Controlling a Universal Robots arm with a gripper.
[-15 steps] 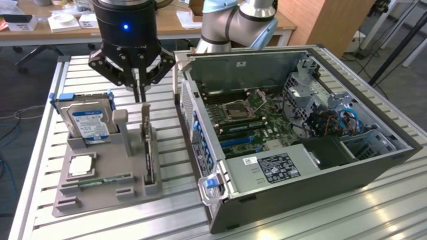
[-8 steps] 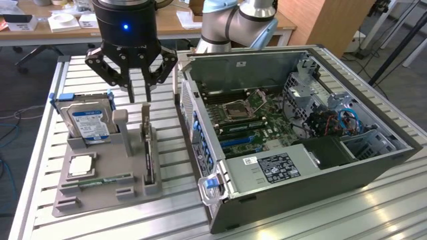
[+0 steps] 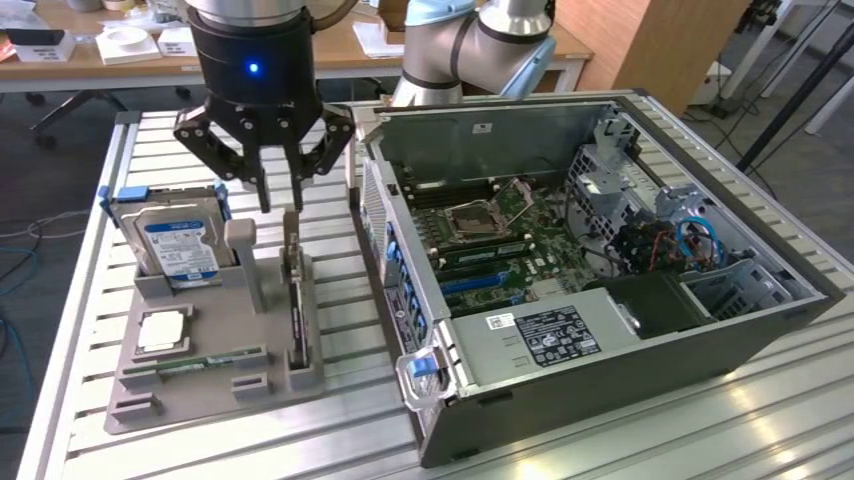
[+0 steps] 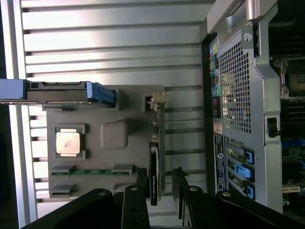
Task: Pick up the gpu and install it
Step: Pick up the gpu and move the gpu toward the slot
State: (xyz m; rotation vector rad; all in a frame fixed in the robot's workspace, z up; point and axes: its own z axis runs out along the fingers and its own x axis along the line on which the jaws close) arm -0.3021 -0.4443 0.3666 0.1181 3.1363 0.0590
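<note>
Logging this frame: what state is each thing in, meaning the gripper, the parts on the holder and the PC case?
Black gripper: open, above the gpu, holding nothing.
Thin black gpu card: standing on edge in the grey holder, not yet picked up.
Silver hard drive with blue label: upright in the holder.
Square silver processor chip: flat in its recess.
Narrow green memory stick: lying in the holder.
Dark grey computer case: on its side, open.

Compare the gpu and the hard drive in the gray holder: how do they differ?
The gpu is a thin dark card; the hard drive is a thicker silver block with a blue label. The gpu sits on the holder's side nearer the PC case; the hard drive, farther from it. The open gripper hangs over the gpu, not the hard drive. Both stand on edge in the holder.
</note>
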